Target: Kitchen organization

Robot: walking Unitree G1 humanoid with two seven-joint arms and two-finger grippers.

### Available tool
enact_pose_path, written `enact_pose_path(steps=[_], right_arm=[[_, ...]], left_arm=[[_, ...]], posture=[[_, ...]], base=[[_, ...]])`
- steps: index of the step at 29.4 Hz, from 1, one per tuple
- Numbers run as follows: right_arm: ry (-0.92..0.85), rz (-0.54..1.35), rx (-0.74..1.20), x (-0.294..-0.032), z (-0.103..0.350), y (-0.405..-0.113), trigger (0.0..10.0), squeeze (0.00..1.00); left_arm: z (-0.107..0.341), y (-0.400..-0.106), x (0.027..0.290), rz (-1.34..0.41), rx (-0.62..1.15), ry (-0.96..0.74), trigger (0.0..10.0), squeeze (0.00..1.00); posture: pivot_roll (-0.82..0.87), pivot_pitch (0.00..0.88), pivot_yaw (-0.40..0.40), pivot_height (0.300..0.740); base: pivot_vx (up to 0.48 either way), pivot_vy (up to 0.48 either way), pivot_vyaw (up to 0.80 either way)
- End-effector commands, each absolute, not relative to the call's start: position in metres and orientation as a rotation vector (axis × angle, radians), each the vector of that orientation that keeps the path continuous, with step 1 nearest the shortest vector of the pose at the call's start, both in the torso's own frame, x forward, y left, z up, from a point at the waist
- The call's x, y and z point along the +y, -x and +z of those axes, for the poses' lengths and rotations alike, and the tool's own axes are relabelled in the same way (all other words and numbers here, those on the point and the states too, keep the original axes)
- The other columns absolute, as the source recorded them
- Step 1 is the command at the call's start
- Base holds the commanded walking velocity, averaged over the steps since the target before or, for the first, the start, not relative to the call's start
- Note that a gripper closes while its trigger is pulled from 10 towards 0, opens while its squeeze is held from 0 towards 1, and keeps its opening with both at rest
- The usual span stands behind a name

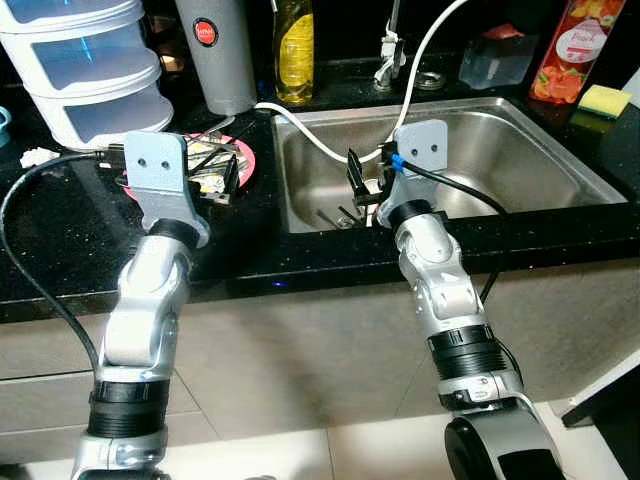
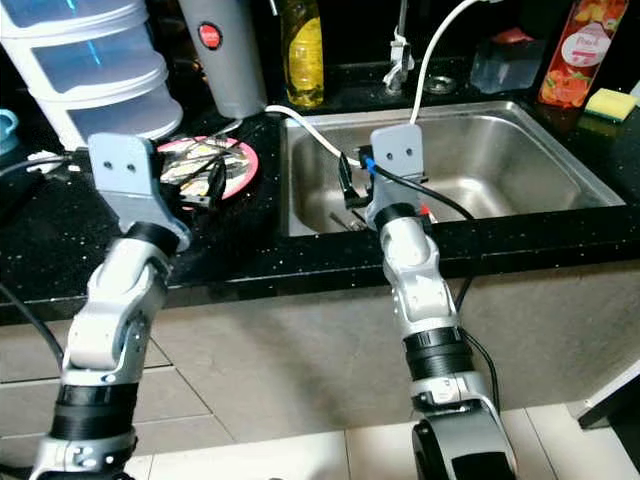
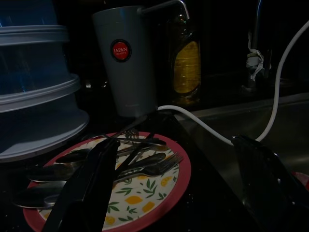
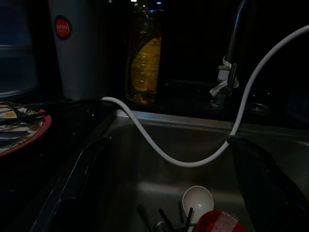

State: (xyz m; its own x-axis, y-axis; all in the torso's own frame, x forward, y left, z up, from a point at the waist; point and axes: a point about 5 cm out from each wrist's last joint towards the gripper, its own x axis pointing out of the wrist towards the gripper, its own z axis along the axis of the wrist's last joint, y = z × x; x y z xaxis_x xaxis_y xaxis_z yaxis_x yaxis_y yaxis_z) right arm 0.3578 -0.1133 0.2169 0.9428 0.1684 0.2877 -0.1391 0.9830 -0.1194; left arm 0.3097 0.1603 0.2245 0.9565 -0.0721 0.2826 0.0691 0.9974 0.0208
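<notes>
A red-rimmed plate [image 3: 161,195] with a lemon pattern lies on the black counter left of the sink. Several forks and spoons [image 3: 140,164] are piled on it. My left gripper [image 3: 178,193] hovers low over the plate's near side, open, with nothing between its fingers [image 3: 91,183]. My right gripper [image 4: 174,193] hangs open and empty over the left end of the steel sink [image 1: 500,160]. In the sink below it lie a white spoon [image 4: 198,198], a red object [image 4: 219,222] and some dark utensils [image 4: 164,220].
A white hose [image 1: 310,135] runs from the counter across the sink up to the faucet [image 1: 388,50]. At the back stand a grey tumbler [image 1: 215,50], a yellow bottle [image 1: 293,50] and stacked clear containers [image 1: 90,70]. A yellow sponge [image 1: 603,100] and a red pouch [image 1: 575,45] sit at the far right.
</notes>
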Motion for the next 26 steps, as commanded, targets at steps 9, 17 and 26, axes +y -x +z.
enact_pose_path(steps=[9,17,26], right_arm=[[0.086,0.187,-0.287,-0.105,0.213,-0.356,10.0,0.00],[0.074,0.190,-0.296,-0.101,0.217,-0.358,10.0,0.00],[0.095,0.225,-0.310,-0.097,0.221,-0.362,10.0,0.00]], left_arm=[[0.219,-0.309,0.155,-0.072,-0.275,-0.008,10.0,0.00],[0.216,-0.306,0.152,-0.093,-0.263,-0.021,10.0,0.00],[0.214,-0.304,0.156,-0.067,-0.267,-0.017,10.0,0.00]], posture=[[0.10,0.000,0.049,0.740],[0.12,0.000,0.038,0.740],[0.12,0.000,0.036,0.740]], base=[[0.000,0.000,0.00],[0.000,0.000,0.00],[0.000,0.000,0.00]])
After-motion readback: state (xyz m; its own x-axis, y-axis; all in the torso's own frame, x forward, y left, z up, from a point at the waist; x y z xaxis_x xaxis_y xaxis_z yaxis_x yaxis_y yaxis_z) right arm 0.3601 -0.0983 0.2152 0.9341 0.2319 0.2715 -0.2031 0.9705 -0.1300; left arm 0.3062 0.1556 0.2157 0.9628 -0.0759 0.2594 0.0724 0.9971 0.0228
